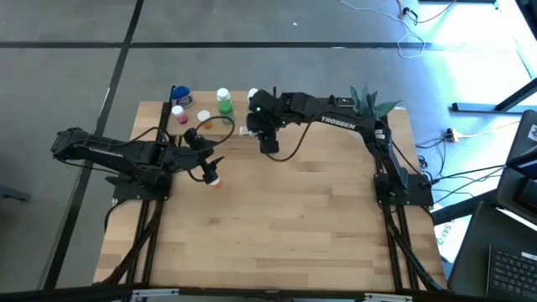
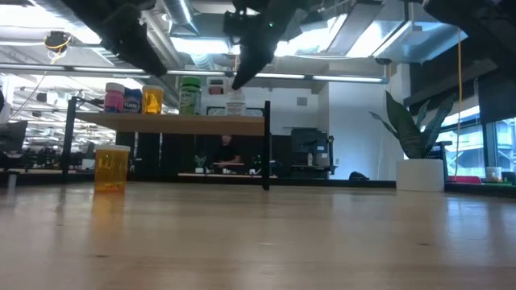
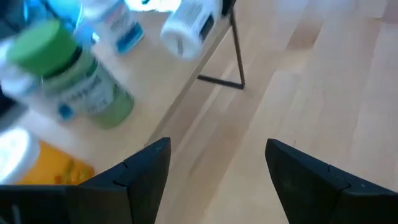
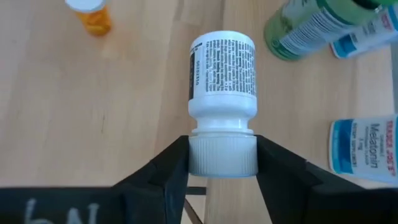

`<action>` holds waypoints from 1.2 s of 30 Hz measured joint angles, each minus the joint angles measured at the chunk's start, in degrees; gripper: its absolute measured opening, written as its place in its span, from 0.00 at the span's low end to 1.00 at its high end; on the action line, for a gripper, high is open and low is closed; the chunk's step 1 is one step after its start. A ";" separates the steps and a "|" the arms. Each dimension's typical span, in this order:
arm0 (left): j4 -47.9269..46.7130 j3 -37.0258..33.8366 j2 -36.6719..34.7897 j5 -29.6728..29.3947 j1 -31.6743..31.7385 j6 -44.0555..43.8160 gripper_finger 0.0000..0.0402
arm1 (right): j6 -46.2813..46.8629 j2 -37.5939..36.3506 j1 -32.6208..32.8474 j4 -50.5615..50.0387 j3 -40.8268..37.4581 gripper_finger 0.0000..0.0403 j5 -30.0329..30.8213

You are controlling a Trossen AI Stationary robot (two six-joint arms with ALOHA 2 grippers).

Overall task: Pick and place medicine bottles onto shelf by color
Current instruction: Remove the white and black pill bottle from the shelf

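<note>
Medicine bottle of white plastic with a ribbed white cap and a printed label (image 4: pixel 222 106) hangs tilted in the air at the near end of the light wooden shelf with thin black posts (image 2: pixel 173 123), its cap pinched between the right gripper (image 4: pixel 222 155) fingers. Farther along the shelf stand a green bottle (image 2: pixel 190 95), an orange one (image 2: pixel 151 100) and a blue and a pink one. An orange bottle with a white cap (image 2: pixel 111 168) waits on the wooden tabletop (image 1: pixel 294 226), just beside the left gripper (image 3: pixel 214 171), whose jaws stand open and empty. Risk: with the white bottle so close to the shelf's edge, a sideways pull on release could tip it off.
</note>
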 joint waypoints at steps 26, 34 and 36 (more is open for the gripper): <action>19.77 -0.04 2.84 4.34 2.33 29.74 0.64 | 4.81 0.00 6.56 -1.83 0.00 0.41 12.88; 19.36 -0.04 2.84 4.28 2.27 29.78 0.64 | 15.49 0.00 6.89 -15.51 0.00 0.41 9.97; 18.58 -0.04 2.84 4.24 2.27 29.81 0.64 | 17.93 0.00 7.36 -16.94 0.00 0.41 8.90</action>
